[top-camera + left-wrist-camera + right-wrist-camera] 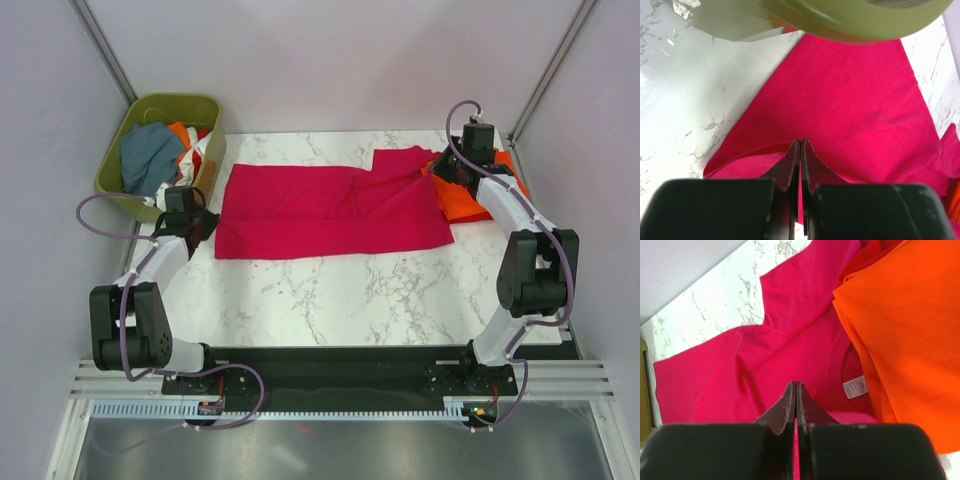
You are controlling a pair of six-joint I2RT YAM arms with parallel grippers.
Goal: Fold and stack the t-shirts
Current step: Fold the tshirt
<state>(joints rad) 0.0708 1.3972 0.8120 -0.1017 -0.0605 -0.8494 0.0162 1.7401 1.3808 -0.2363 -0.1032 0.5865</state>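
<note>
A magenta-pink t-shirt (330, 210) lies spread across the middle of the marble table. My left gripper (208, 225) is at the shirt's left edge. In the left wrist view it (801, 143) is shut, with a fold of the pink cloth (850, 100) pinched between its fingers. My right gripper (442, 170) is at the shirt's right end, by the neck. In the right wrist view it (795, 385) is shut on pink cloth (740, 380), close to the white neck label (855, 387). A folded orange t-shirt (475, 205) lies at the right, partly over the pink one, and it fills the right of the right wrist view (905, 325).
An olive-green basket (205, 110) stands at the back left, holding blue-grey, orange and white cloth. Its rim (855, 20) looms just above the left gripper. Grey walls close in the table on three sides.
</note>
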